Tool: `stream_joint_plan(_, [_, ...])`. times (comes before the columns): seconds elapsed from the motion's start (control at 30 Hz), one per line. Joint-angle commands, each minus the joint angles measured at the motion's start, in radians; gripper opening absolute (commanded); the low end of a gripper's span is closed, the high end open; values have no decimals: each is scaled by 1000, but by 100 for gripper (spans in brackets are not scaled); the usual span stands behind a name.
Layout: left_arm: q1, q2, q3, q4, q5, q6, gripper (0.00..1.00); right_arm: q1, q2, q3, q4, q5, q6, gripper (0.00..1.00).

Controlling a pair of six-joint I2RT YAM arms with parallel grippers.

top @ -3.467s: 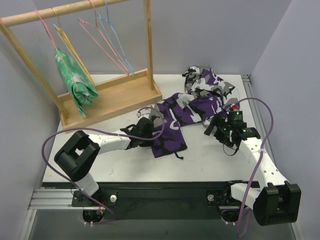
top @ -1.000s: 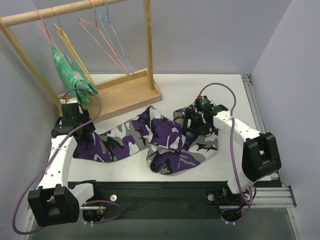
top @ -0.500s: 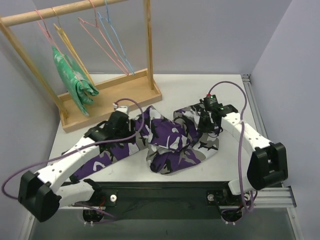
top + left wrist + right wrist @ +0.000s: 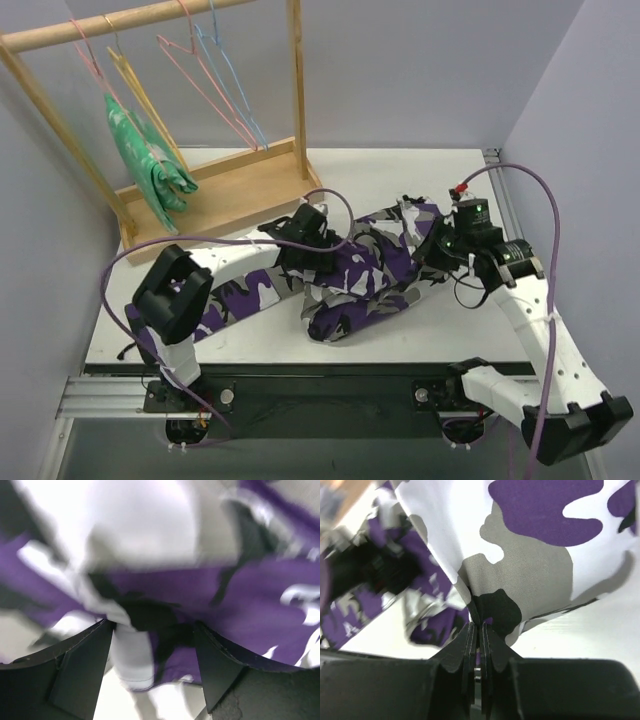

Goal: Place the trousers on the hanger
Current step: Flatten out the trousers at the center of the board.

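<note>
The right claw (image 4: 476,628) is pinched together on a fold of the trousers (image 4: 355,275), near their right end. The left claw (image 4: 152,630) stands apart, pressed down on the cloth near the middle, with a fold between its fingers.

The left arm bends up at a raised elbow on the near left, and its forearm runs right and away. The right arm rises from the near right corner and reaches left.

One pair of trousers lies bunched across the table (image 4: 400,170), from near left to right. Four hangers hang on the rack (image 4: 230,190): two pink, one blue and one yellow hanger (image 4: 135,90), beside one green garment (image 4: 145,160).
</note>
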Motion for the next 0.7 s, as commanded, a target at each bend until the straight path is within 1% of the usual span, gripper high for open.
stream_joint_plan(0.0, [-14, 174, 231, 140, 114, -5, 77, 83, -84, 27, -49, -50, 69, 0])
stream_joint_plan(0.03, [-18, 241, 274, 137, 118, -8, 77, 109, -107, 22, -55, -35, 77, 0])
stream_joint_plan(0.07, [-23, 273, 319, 128, 116, -1, 77, 152, -118, 18, -59, -21, 91, 0])
stream_joint_plan(0.1, [-29, 303, 425, 118, 113, 10, 77, 177, -126, -1, -62, -12, 112, 0])
stream_joint_plan(0.17, [-47, 387, 532, 87, 99, 44, 77, 209, -143, -21, -60, -5, 137, 0])
stream_joint_plan(0.2, [-49, 412, 625, 81, 124, 49, 77, 247, -149, -39, -59, -2, 154, 0])
stream_joint_plan(0.23, [-49, 453, 673, 75, 137, 52, 77, 264, -152, -44, -57, 11, 157, 0])
stream_joint_plan(0.27, [-44, 468, 716, 65, 150, 56, 77, 287, -153, -50, -54, 24, 161, 0])
stream_joint_plan(0.3, [-43, 481, 791, 49, 150, 64, 77, 327, -152, -62, -37, 30, 169, 0])
stream_joint_plan(0.37, [-37, 475, 827, 13, 141, 90, 77, 376, -143, -73, -11, 39, 180, 0])
stream_joint_plan(0.4, [-18, 461, 828, 4, 130, 92, 77, 420, -134, -74, 9, 42, 181, 0])
stream_joint_plan(0.47, [14, 383, 770, -22, 118, 79, 77, 458, -94, -64, 24, 45, 163, 0])
stream_joint_plan(0.5, [50, 345, 731, -24, 108, 76, 77, 480, -74, -53, 38, 44, 154, 0])
stream_joint_plan(0.53, [74, 249, 619, -2, 102, 75, 77, 517, -30, -33, 44, 42, 129, 0])
stream_joint_plan(0.57, [92, 195, 562, 11, 95, 78, 77, 540, -6, -18, 52, 33, 117, 0])
stream_joint_plan(0.6, [133, 83, 508, 25, 85, 82, 77, 560, 20, -6, 75, 21, 99, 0])
stream_joint_plan(0.63, [156, 30, 406, 34, 82, 85, 78, 603, 82, 10, 84, 7, 85, 0])
stream_joint_plan(0.67, [176, -22, 367, 28, 75, 95, 78, 620, 116, 54, 93, -8, 47, 0])
